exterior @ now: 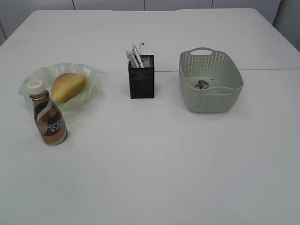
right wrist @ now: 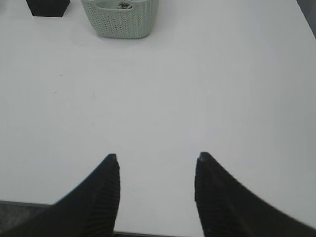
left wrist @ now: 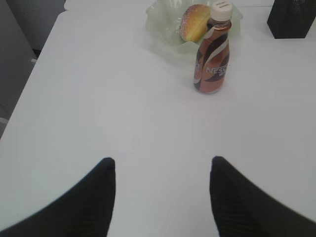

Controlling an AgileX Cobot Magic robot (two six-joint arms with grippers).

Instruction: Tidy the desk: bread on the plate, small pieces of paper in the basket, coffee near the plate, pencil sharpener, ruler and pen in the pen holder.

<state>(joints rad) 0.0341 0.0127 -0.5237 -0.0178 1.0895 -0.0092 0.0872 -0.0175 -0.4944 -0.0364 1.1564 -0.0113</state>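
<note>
The golden-brown bread (exterior: 68, 86) lies on the pale-green ruffled plate (exterior: 33, 79) at the left of the white desk (exterior: 154, 159). Just in front of the plate stands the coffee bottle (exterior: 49, 119), upright. In the middle, the black mesh pen holder (exterior: 141, 82) holds pens (exterior: 132, 58) and the clear ruler (exterior: 144, 48); the pencil sharpener is hidden. The basket (exterior: 209, 80) at the right has crumpled paper (exterior: 202, 84) in it. My left gripper (left wrist: 162, 163) is open over bare desk, well short of the coffee (left wrist: 213, 54) and bread (left wrist: 194, 22). My right gripper (right wrist: 156, 158) is open near the desk's front edge, far from the basket (right wrist: 121, 19).
The desk's left edge (left wrist: 34, 84) runs beside the left gripper. Its front edge (right wrist: 158, 234) shows under the right gripper. A seam (exterior: 267, 69) crosses the tabletop behind the basket. Neither arm shows in the exterior view.
</note>
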